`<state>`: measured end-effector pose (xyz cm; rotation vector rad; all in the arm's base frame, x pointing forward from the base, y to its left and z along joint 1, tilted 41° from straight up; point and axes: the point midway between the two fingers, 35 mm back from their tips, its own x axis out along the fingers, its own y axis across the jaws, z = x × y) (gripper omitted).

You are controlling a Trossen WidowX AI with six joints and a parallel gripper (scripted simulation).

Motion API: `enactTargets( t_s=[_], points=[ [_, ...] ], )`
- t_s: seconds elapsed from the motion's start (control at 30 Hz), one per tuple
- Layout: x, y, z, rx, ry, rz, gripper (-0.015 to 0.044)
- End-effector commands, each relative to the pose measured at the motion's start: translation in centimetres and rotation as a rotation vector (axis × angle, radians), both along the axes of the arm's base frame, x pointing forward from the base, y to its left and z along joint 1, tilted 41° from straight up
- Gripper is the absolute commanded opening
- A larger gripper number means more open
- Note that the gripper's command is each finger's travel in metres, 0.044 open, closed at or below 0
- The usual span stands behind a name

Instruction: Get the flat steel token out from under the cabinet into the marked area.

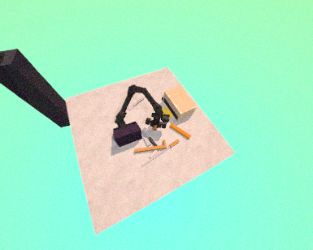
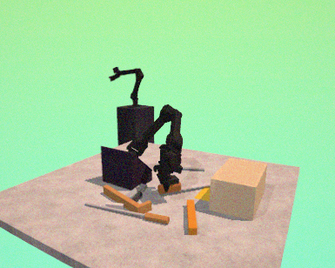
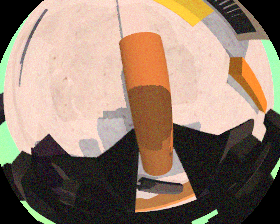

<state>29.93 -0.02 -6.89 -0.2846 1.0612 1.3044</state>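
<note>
Hand (image 1: pixel 155 127) (image 2: pixel 167 188) (image 3: pixel 152 129) closed partway on the orange handle (image 1: pixel 154 127) (image 2: pixel 174 188) (image 3: pixel 146 65), it should keep the thin rod (image 2: pixel 193 189) (image 3: pixel 120 20) low and level toward the cabinet (image 1: pixel 180 103) (image 2: pixel 234 187) (image 3: pixel 258 33), where the token presumably lies, though I can't see it.

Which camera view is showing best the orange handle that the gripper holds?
The wrist view: there the orange handle is large and runs nearly its full length between the fingers. The exterior view shows only a short piece under the gripper, partly covered; the top view, just a tiny orange spot.
</note>
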Motion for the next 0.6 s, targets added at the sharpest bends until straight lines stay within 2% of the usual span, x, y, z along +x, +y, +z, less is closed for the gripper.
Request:
enactTargets(
  t_s=[0.0,0.57],
  points=[
    [0.2,0.2,0.7,0.008,-0.018,-0.013,0.0000],
    [-0.7,1.4,1.8,0.009,-0.017,-0.013,0.0000]
  ],
)
